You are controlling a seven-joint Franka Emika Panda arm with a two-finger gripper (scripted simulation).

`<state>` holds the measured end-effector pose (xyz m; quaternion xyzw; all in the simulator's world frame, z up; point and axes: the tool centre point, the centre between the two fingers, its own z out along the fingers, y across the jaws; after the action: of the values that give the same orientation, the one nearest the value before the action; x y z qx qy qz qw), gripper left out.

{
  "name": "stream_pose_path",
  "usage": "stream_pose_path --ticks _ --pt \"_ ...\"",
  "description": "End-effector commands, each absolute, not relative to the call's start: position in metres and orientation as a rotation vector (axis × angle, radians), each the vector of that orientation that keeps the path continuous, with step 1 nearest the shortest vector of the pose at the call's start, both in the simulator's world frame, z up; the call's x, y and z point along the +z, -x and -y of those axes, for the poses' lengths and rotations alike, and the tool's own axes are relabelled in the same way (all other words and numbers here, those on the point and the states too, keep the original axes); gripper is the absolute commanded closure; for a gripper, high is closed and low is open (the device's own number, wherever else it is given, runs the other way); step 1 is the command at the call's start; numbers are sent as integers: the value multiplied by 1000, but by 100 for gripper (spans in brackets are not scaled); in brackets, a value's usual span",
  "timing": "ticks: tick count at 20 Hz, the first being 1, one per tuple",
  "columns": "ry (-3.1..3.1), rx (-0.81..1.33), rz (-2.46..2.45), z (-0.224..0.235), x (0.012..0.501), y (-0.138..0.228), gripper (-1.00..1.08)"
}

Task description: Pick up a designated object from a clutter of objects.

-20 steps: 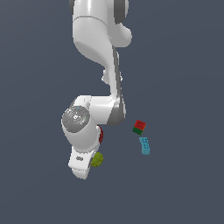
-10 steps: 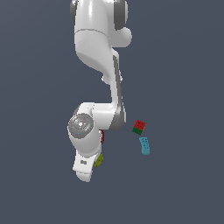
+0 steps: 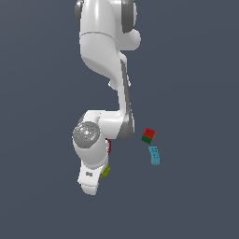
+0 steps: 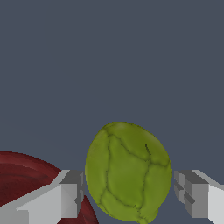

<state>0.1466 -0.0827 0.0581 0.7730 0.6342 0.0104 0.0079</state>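
Note:
The designated object [image 4: 127, 171], an olive yellow-green lumpy blob with dark vein lines, sits between my gripper's [image 4: 129, 194] two grey fingers. One finger [image 4: 70, 193] is almost against it and a thin gap remains at the other finger [image 4: 192, 197], so the gripper is open around it. In the exterior view only a sliver of the designated object [image 3: 106, 171] shows beside the white hand [image 3: 92, 178], which hides the fingers. The dark red ribbed bowl [image 4: 30, 179] lies right beside one finger, and only a red edge of the bowl [image 3: 109, 145] shows behind the arm.
The rest of the clutter lies toward the exterior view's right: a red-and-green block [image 3: 149, 136] and, just below it, a cyan studded brick [image 3: 154, 155]. The surface is plain dark grey. The arm's wrist joint [image 3: 87, 134] covers the bowl.
The hand has come down over the yellow-green lump, so less of the lump shows beside it. The block and brick have not moved.

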Motion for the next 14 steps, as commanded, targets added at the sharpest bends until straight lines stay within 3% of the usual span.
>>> stream_pose_path --ticks 1,14 --pt "-2437 0 -1983 89 41 -137 108" --pt "-2417 32 -1982 83 67 -139 108"
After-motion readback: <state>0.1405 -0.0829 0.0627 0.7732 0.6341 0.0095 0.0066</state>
